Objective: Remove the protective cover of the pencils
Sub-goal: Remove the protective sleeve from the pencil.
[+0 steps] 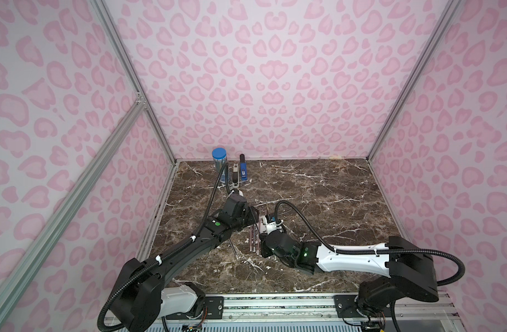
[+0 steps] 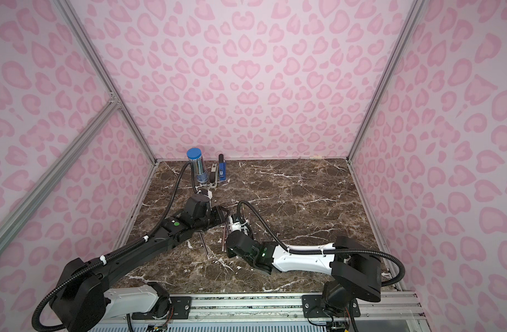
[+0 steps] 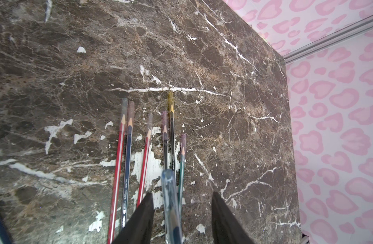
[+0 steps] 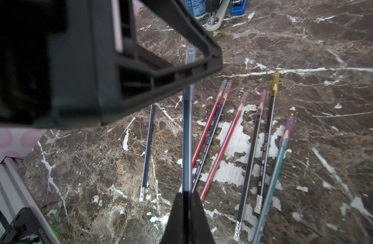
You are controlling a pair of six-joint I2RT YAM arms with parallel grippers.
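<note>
Cap-pulling step: right pincer (image 4: 186, 195) is clenching a blue pencil (image 4: 187, 137); left pincer (image 3: 182, 195), parted, is straddling its clear cap (image 3: 168, 179). Next likely: clamp cap, pull straight off.

Left jaws apart, right jaws tight.

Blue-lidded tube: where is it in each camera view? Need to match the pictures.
In a top view: the tube stands at the far left corner of the table, left of picture centre.
In a top view: the tube again, same corner, a little further left in the picture.
Left wrist: not in it.
Right wrist: only its blue-printed lower part, cut off by the top edge.
Shared landmark: the loose pencils, seen in all four.
</note>
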